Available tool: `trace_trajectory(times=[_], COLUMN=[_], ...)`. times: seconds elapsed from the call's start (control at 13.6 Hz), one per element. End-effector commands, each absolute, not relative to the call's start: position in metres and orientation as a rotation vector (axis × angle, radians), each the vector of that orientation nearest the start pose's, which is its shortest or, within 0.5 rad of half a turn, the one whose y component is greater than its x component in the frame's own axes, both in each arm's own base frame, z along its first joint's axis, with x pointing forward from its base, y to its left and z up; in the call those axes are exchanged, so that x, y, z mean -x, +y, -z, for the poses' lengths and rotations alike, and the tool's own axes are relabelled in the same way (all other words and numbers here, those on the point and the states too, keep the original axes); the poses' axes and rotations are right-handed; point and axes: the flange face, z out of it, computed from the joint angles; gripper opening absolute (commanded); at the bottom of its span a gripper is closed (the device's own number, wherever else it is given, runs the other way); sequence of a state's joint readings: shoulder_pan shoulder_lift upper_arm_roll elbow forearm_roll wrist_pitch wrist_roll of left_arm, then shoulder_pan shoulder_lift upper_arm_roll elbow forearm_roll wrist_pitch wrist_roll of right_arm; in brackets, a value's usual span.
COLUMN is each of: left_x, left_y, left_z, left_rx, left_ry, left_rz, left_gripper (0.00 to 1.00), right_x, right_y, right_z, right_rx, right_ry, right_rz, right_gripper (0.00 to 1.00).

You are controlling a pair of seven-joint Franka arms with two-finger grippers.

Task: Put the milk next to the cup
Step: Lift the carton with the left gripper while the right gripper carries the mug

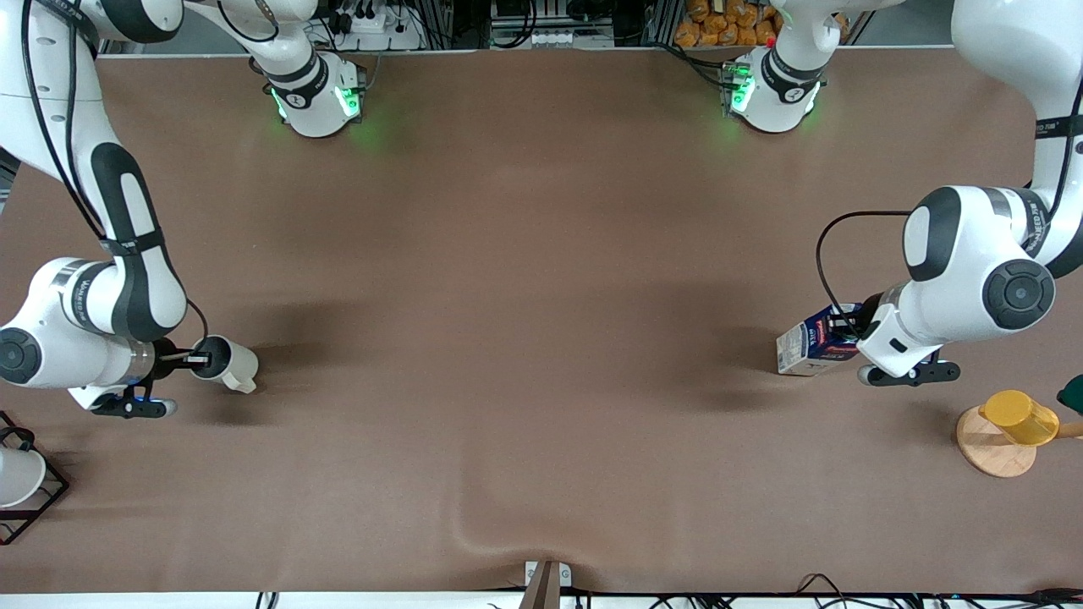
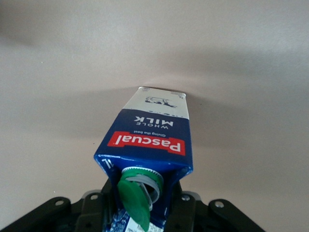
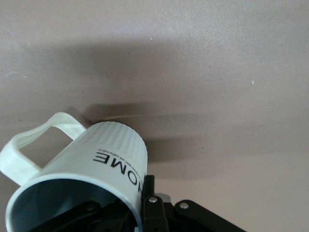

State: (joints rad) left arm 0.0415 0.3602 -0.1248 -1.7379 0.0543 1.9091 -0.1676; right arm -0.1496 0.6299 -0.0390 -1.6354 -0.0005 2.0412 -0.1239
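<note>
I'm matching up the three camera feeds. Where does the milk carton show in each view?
Front view: the milk is at the left arm's end of the table, tilted, held at its top by the left gripper.
Left wrist view: the milk fills the middle, green cap nearest the camera.
Right wrist view: not in it; only the cup shows there.
Shared landmark: the brown table.

The cup [image 1: 222, 361] sits toward the right arm's end of the table, in the right gripper [image 1: 193, 359]; the milk [image 1: 810, 341] sits toward the left arm's end, in the left gripper [image 1: 849, 326]; the two are well apart.
</note>
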Motion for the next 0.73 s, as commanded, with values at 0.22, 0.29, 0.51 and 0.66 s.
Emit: trace_trajectory(times=[0.22, 0.29, 0.51, 0.66], left_x=[-0.616, -0.615, -0.608, -0.600], left_y=[-0.065, -0.067, -0.072, -0.079], left_z=[-0.410, -0.417, -0.438, -0.453], left_rx=[3.112, 3.113, 3.111, 3.106], left_ry=[-0.012, -0.005, 0.008, 0.013], left_rz=[-0.174, -0.157, -0.135, -0.155], left_gripper=[0.45, 0.45, 0.45, 0.45], right_x=[-0.674, -0.675, -0.671, -0.666], right_y=[-0.068, -0.054, 0.003, 0.053], right_z=[-0.346, -0.364, -0.399, -0.400], right_rx=[3.064, 3.040, 3.027, 3.022], right_ry=[0.003, -0.009, -0.041, -0.045], right_rz=[-0.383, -0.379, -0.371, -0.411], right_gripper=[0.00, 0.00, 0.00, 0.00])
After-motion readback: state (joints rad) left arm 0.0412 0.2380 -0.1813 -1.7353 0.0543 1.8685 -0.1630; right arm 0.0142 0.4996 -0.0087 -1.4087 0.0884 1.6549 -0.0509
